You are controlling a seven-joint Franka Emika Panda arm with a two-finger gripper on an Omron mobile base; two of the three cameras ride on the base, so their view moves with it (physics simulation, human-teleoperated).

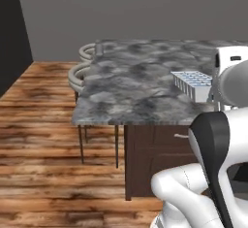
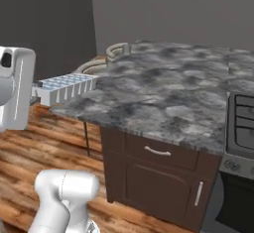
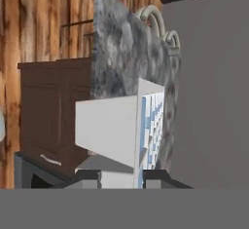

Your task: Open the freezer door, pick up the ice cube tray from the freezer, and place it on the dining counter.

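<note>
my gripper point(image 3: 121, 175) is clenched on the tray point(image 3: 127, 129), holding it by one short end, with one tip on each side of it. the tray is in the air in front of the counter point(image 1: 131, 89); in the right base view the tray point(image 2: 67, 87) sticks out beyond the counter point(image 2: 168, 88) edge on the stool side, so it is not yet above the marble.

what can go wrong: i hold only one end, so the long tray can tip or twist in the jaws when i lower it. if i let go while part of it hangs past the edge, it may fall to the wood floor point(image 1: 43, 125). i think a hard touch on the marble could also push it out of my grip.

hard to see: my hand hides the held end in both base views. i cannot tell how high the tray is above the level of the marble. the stools point(image 1: 80, 74) show only their ring backs and thin legs.
</note>
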